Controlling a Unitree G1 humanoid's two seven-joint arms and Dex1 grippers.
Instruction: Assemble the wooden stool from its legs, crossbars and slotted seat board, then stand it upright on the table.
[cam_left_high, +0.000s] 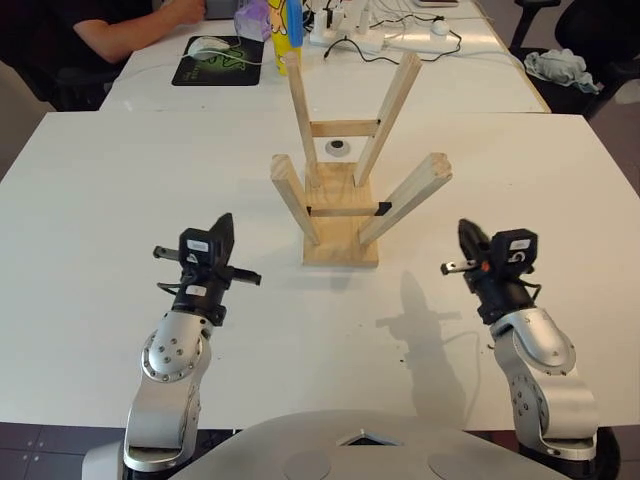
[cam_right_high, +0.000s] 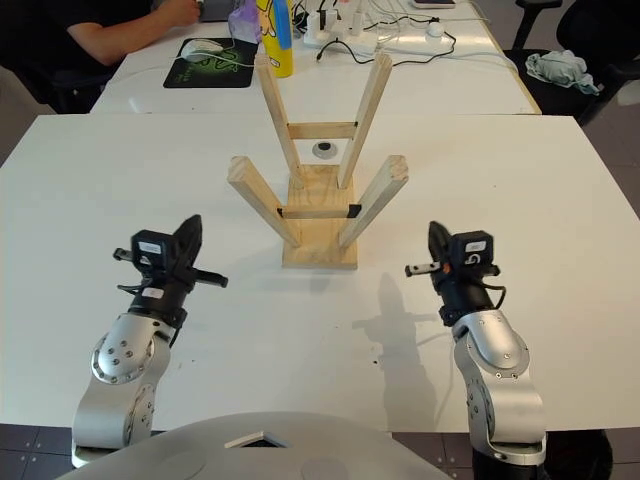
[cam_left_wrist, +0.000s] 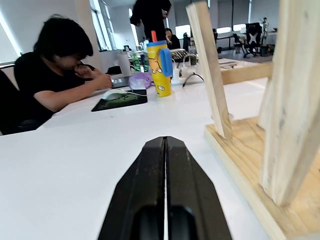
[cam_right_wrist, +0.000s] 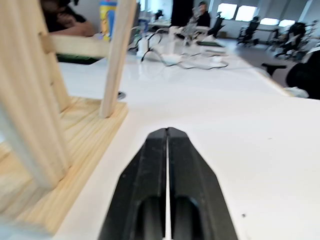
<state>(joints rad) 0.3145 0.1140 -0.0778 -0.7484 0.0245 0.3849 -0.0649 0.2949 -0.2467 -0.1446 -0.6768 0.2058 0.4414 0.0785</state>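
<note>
A: Though already joined up, found the stool (cam_left_high: 340, 190) upside down?

B: Found it so, near the middle of the white table (cam_left_high: 110, 200); seat board (cam_left_high: 341, 250) flat on the top; four legs (cam_left_high: 299, 110) pointing up, tied by crossbars (cam_left_high: 345, 128).

A: And saw the claws how?

B: Saw the left gripper (cam_left_high: 222, 228) pressed shut, holding nothing, low on the stool's left, apart from it; saw the right gripper (cam_left_high: 465, 235) likewise closed and empty (fingers meeting in a thin seam), on the stool's right, also apart.

A: Noticed anything behind?

B: Spotted a small dark disc (cam_left_high: 339, 148) on the table just beyond the seat board.
</note>
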